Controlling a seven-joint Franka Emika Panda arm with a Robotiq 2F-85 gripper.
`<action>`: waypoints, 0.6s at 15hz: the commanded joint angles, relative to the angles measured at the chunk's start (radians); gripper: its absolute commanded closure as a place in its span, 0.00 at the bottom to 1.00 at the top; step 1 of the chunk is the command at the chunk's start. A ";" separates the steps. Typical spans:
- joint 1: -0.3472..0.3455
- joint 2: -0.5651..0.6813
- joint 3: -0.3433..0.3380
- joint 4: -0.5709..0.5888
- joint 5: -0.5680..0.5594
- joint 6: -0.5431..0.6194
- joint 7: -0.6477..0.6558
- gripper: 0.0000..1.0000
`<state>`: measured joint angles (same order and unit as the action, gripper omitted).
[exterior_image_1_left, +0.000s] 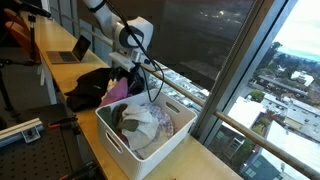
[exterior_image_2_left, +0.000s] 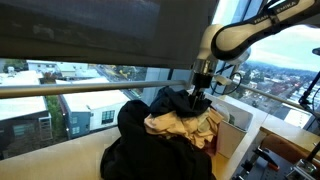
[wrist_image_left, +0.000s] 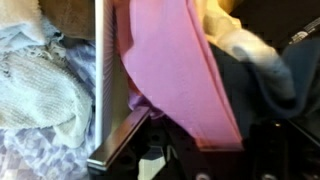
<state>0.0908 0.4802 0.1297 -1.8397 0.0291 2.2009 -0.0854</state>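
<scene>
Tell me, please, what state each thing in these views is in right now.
gripper, shut on the pink cloth.
pink cloth, pinched, hanging loose.
white basket, upright, holding light clothes.
dark clothes, piled beside the basket.
laptop, lid open.

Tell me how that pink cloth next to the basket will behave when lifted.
Probably floppy: the pink cloth drapes in soft folds over the clothes pile, holding no shape. Likely light, since it looks thin. It might snag on the white basket, whose rim it lies beside.
</scene>
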 joint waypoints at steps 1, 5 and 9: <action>0.039 0.007 -0.001 -0.036 -0.025 0.051 0.019 0.86; 0.076 -0.050 -0.016 -0.043 -0.092 0.059 0.035 0.53; 0.047 -0.151 -0.041 -0.039 -0.155 0.050 0.020 0.23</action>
<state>0.1539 0.4159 0.1148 -1.8625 -0.0916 2.2572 -0.0576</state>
